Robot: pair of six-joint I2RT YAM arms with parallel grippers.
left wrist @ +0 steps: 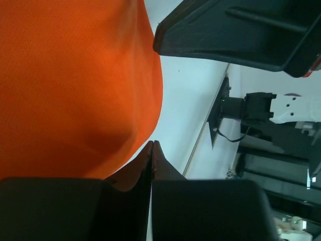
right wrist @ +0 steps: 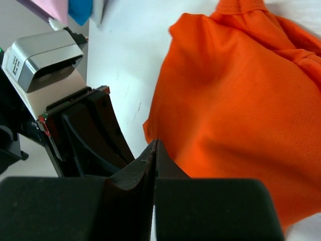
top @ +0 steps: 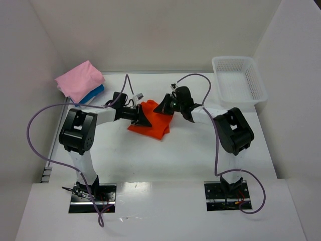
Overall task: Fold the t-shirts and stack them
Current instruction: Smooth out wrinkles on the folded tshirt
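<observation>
Left gripper (top: 146, 120) and right gripper (top: 163, 107) are both sitting clenched at the crumpled bright orange cloth t-shirt (top: 157, 126); any pinch on fabric is unclear.

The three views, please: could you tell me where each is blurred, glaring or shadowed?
Top external: even light, white table nearly washed out, faint shadows. Left wrist: left fingers dark and soft, orange t-shirt weave sharp. Right wrist: right fingers equally dark, shirt crisp.
</observation>
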